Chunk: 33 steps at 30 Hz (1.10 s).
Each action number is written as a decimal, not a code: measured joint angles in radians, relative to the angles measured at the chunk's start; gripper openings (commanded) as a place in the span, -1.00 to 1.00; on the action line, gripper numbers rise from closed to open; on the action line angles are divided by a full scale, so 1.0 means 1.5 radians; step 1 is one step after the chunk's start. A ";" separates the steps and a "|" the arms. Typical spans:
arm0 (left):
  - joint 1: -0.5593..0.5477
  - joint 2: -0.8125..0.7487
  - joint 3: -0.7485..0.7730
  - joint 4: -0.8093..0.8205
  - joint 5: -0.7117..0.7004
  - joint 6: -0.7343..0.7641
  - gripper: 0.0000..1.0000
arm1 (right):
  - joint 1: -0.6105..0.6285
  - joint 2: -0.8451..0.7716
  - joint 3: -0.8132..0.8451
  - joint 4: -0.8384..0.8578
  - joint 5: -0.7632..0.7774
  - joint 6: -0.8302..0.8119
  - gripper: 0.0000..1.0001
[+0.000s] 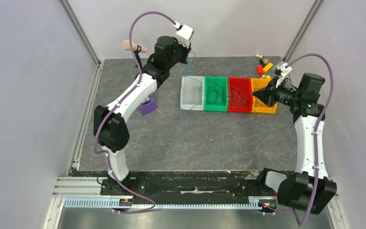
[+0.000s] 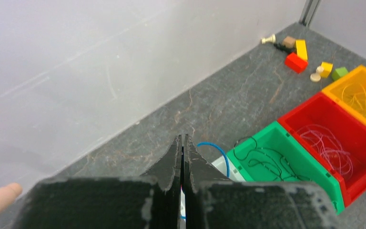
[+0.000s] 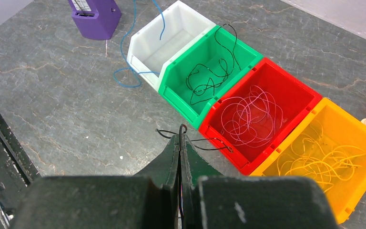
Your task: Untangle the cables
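- Right fingers (image 3: 180, 145) closed; loose black cable (image 3: 225, 145) hangs from their tips, above the tabletop (image 3: 76, 119).
- Left fingers (image 2: 182, 150) closed on blue cable (image 2: 219, 150), which drops into the white bin (image 3: 145, 45).
- Risk: pulling blue higher could snag the rim, tip the bin.
- Count: four bins, one blue cable, one loose black, three binned tangles: black (image 3: 207, 78), pink (image 3: 250, 114), yellow (image 3: 324, 157).

Slate table (image 1: 195, 138): bins (image 1: 216, 109), purple block (image 1: 147, 106), cables (image 3: 125, 85)
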 measured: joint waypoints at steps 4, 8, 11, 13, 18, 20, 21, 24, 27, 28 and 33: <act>0.009 0.000 0.045 -0.011 0.008 -0.014 -0.95 | 0.000 -0.002 0.000 0.000 0.000 0.000 -1.00; 0.023 -0.006 0.073 -0.019 0.060 -0.052 -0.95 | 0.000 -0.002 0.000 0.000 0.000 -0.001 -1.00; 0.033 -0.035 0.060 -0.049 0.121 -0.084 -0.95 | 0.000 -0.003 0.000 -0.001 0.000 -0.005 -1.00; 0.036 -0.076 0.025 -0.072 0.171 -0.101 -0.95 | 0.000 -0.004 0.000 -0.003 0.000 -0.011 -1.00; 0.033 -0.218 -0.082 -0.147 0.275 -0.114 -0.95 | 0.000 -0.009 0.000 -0.005 -0.001 -0.016 -1.00; 0.033 -0.244 -0.084 -0.183 0.300 -0.122 -0.96 | 0.000 -0.009 0.000 -0.004 -0.001 -0.014 -1.00; 0.033 -0.251 -0.084 -0.200 0.311 -0.123 -0.96 | 0.000 -0.009 0.000 -0.004 -0.001 -0.014 -1.00; 0.033 -0.255 -0.094 -0.284 0.318 -0.122 -0.96 | 0.000 -0.011 0.000 -0.004 0.000 -0.012 -1.00; 0.032 -0.248 -0.156 -0.359 0.299 -0.120 -0.95 | 0.000 -0.013 0.000 -0.004 -0.001 -0.011 -1.00; 0.032 -0.245 -0.194 -0.382 0.287 -0.115 -0.95 | 0.000 -0.014 0.000 -0.004 -0.001 -0.010 -1.00; 0.034 -0.247 -0.355 -0.465 0.232 -0.096 -0.96 | 0.000 -0.015 0.000 0.000 0.000 -0.003 -1.00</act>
